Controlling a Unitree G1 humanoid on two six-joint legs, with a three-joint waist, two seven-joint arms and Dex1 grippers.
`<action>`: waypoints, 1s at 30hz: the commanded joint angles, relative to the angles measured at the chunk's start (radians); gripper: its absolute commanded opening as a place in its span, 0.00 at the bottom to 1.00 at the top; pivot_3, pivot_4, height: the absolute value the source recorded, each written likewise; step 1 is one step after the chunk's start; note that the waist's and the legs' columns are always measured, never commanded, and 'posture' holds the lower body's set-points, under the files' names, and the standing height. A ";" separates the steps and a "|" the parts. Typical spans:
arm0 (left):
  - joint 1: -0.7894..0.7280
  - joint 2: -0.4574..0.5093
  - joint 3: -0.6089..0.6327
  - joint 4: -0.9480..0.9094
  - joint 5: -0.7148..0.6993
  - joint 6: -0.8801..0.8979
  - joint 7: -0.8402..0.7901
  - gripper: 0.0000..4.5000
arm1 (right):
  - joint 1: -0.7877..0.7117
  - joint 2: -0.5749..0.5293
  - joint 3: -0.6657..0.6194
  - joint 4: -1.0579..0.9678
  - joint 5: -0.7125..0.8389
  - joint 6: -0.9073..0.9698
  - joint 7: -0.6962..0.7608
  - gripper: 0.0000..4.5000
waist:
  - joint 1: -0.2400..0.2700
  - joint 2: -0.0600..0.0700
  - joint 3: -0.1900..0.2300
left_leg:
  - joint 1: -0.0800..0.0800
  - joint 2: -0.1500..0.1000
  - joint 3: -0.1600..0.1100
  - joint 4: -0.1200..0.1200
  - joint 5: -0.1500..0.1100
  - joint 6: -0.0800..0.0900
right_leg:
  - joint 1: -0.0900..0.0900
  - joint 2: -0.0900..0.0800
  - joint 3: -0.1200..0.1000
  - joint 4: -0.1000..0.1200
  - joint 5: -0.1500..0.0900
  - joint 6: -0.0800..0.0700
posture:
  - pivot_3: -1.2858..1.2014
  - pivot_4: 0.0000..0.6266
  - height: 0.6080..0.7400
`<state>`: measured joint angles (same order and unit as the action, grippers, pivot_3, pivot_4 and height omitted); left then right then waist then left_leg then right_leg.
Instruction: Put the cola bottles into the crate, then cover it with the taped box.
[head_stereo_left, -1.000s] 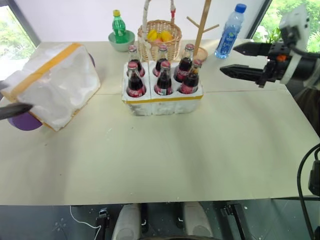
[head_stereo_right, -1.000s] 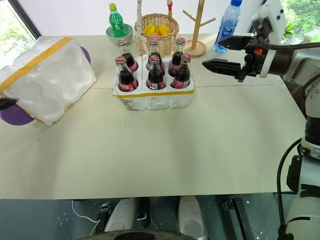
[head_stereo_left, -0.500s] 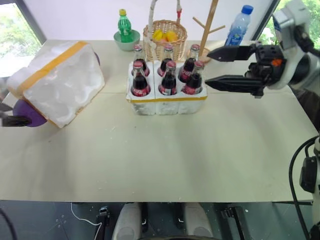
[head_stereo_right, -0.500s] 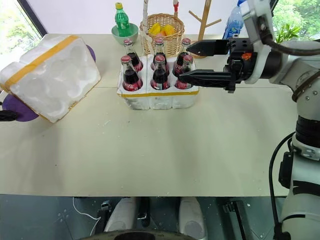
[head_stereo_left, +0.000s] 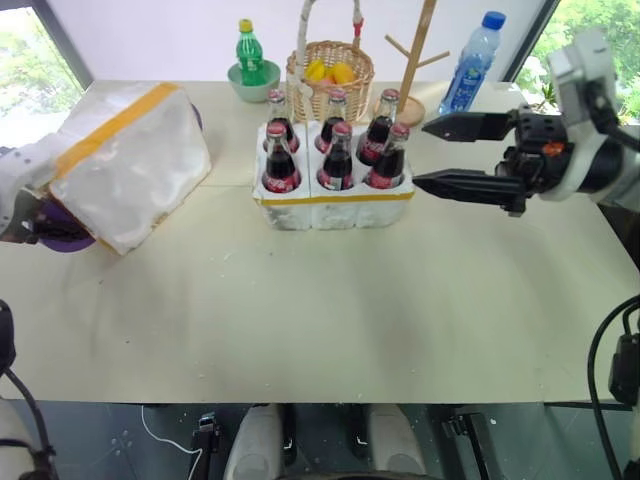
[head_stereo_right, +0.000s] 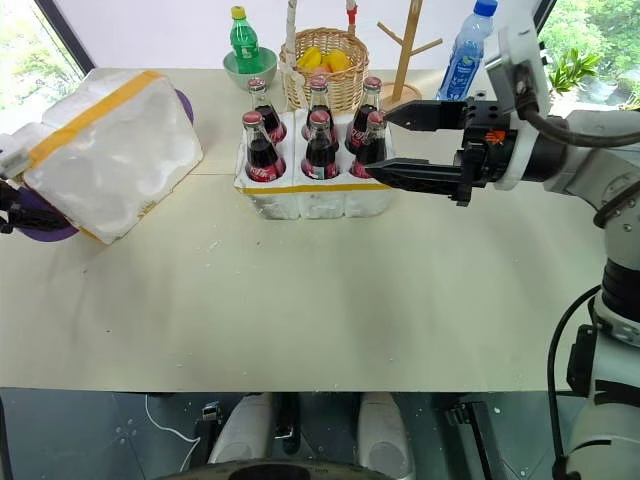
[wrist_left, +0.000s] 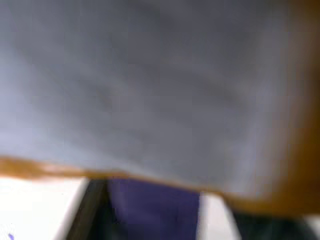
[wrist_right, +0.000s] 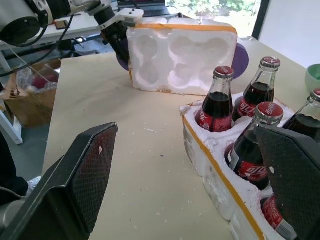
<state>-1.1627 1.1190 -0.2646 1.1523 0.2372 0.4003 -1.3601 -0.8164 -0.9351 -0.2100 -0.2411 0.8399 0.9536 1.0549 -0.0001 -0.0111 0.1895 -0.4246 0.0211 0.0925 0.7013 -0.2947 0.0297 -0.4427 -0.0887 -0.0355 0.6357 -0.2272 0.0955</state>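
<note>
Six cola bottles (head_stereo_left: 335, 160) stand upright in the holes of the white crate (head_stereo_left: 335, 205), at the table's far middle. The taped box (head_stereo_left: 130, 170) lies tilted at the far left, its moulded hollow side (wrist_right: 182, 55) facing the crate. My left gripper (head_stereo_right: 10, 208) is against the box's left end, low by the table. The left wrist view has the box's white face (wrist_left: 150, 90) and orange tape very close. My right gripper (head_stereo_left: 420, 155) hangs open and level just right of the crate, pointing at the bottles and holding nothing.
A purple disc (head_stereo_left: 62, 228) lies under the box's left end. Behind the crate stand a wicker basket (head_stereo_left: 330, 75), a green bottle in a bowl (head_stereo_left: 246, 50), a wooden stand (head_stereo_left: 415, 60) and a water bottle (head_stereo_left: 468, 62). Bare table spreads in front.
My left gripper has come forward and down against the box's left end. My right gripper has closed in on the crate's right side. The camera has shifted a little.
</note>
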 joint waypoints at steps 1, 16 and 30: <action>-0.010 -0.010 -0.015 0.027 0.035 -0.025 -0.015 0.07 | -0.007 -0.026 -0.032 -0.012 0.021 0.006 -0.012 1.00 | 0.002 0.000 0.000 | 0.000 0.000 0.000 0.000 0.000 0.000 | 0.000 0.000 0.000 0.000 0.000 0.000 | 0.52 0.24 1.00; -0.030 -0.038 0.153 -0.224 0.012 -0.467 0.589 0.07 | 0.030 -0.080 -0.064 0.033 0.013 -0.005 -0.031 1.00 | 0.015 -0.003 0.001 | -0.002 0.001 -0.004 0.000 0.000 0.000 | -0.001 -0.001 -0.001 -0.001 0.000 0.000 | 0.52 0.24 1.00; -0.034 -0.288 0.028 -0.730 0.240 -0.578 0.812 0.07 | 0.156 -0.088 -0.181 0.004 0.066 0.052 -0.113 1.00 | 0.008 -0.004 0.001 | -0.002 -0.006 -0.001 0.001 0.002 -0.003 | 0.001 -0.004 0.000 -0.003 0.003 0.006 | 0.52 0.24 1.00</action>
<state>-1.1662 0.8157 -0.2315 0.4621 0.4123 -0.1670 -0.5891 -0.6612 -1.0093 -0.3390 -0.2109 0.8873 1.0028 0.9574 0.0080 -0.0155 0.1907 -0.4263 0.0154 0.0916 0.7026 -0.2930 0.0272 -0.4421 -0.0918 -0.0352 0.6327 -0.2239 0.1012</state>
